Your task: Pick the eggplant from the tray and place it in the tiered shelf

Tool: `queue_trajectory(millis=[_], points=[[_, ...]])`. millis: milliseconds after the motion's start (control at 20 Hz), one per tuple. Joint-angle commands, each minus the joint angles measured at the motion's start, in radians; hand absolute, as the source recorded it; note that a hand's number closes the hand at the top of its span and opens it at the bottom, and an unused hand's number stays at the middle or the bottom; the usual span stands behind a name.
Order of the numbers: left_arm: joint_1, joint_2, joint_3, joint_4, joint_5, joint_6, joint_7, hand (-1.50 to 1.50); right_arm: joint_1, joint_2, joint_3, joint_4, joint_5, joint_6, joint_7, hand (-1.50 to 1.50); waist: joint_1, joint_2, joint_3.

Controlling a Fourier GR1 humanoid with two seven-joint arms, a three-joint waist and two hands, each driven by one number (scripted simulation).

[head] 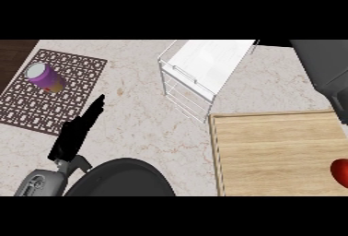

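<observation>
Left hand (76, 134): low at the view's left, over bare counter (142, 120); fingers straight and pressed together, pointing up and to the right, holding nothing.
Right hand: not in view.
Tray (272, 138): a pale wooden board at the right, its upper left corner just beside the foot of the shelf.
Eggplant: none in view. A red rounded thing (340, 173) lies on the tray at the right edge, mostly cut off by the view; it is not the target, as the colour does not match.
Shelf (197, 64): a white wire rack at top centre, seen from above and tilted, between the mat and the tray.
Mat (65, 99): brown and patterned, at the left, with a purple can (45, 76) standing on it, well apart from the tray.
Dark dome (119, 179): at the bottom centre, just right of the left forearm; I cannot tell what it is.
Stage: nothing picked yet, by my reading; the whole task remains.
Risk, reach: the left hand is well apart from the tray, and crossing would sweep it past the shelf's foot and could knock the rack.
Risk, sight: the target is out of view, so a grasp there would be poorly seen and could miss.
Risk, mix-up: the purple can could be taken for the eggplant by colour.
</observation>
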Motion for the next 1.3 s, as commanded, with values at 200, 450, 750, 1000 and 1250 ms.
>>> queue_trajectory(millis=[200, 450, 750, 1000, 1250], points=[[0.019, -0.049, -0.021, 0.030, 0.020, -0.008, -0.015, 0.00, -0.003, 0.118, -0.142, 0.133, -0.150, 0.161, 0.021, 1.50, 0.002, 0.012, -0.008], [0.023, -0.059, -0.031, 0.016, 0.016, 0.001, -0.024, 0.00, -0.029, 0.135, -0.297, 0.220, -0.303, 0.280, 0.143, -1.50, 0.020, 0.015, -0.008], [-0.005, -0.071, -0.035, 0.014, 0.007, 0.019, 0.015, 0.00, -0.053, 0.096, -0.442, 0.200, -0.447, 0.253, 0.176, -1.50, -0.008, 0.007, -0.007], [0.053, -0.059, -0.038, -0.010, 0.012, 0.011, -0.027, 0.00, -0.041, 0.021, -0.527, 0.166, -0.522, 0.058, 0.189, -1.50, 0.014, 0.013, -0.007], [0.027, -0.042, -0.019, -0.006, 0.021, 0.003, -0.018, 0.00, -0.006, -0.126, -0.565, 0.150, -0.546, -0.016, 0.216, -1.50, 0.002, 0.018, -0.006]])
